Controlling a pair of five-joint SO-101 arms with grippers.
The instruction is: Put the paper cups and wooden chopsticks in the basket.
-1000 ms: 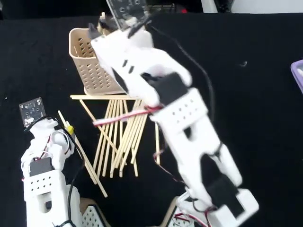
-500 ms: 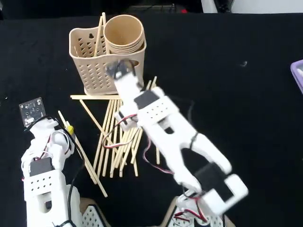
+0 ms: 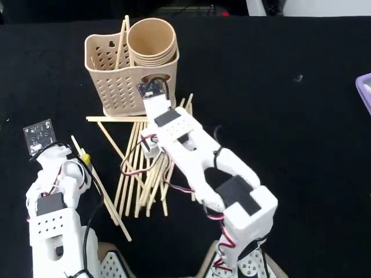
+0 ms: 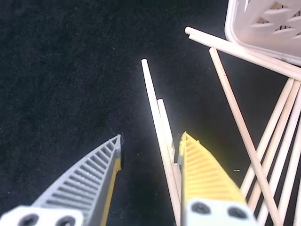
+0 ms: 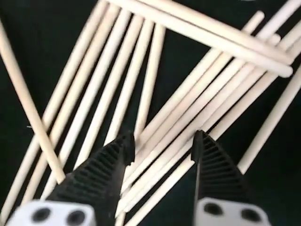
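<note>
Partly done: the basket (image 3: pixel 113 87) holds the stacked cups (image 3: pixel 152 40) and a chopstick or two, but most chopsticks (image 3: pixel 136 174) lie fanned on the table (image 3: pixel 301 145) just before it. The right gripper (image 5: pixel 162 136) hangs spread over them. The left gripper (image 4: pixel 150 139) is also spread, beside a stray pair.

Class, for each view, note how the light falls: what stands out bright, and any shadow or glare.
High view: paper cups and basket evenly lit on black cloth, no glare. Left wrist view: chopsticks show pale, left gripper has a bright yellow finger. Right wrist view: chopsticks evenly lit, right gripper dark.
</note>
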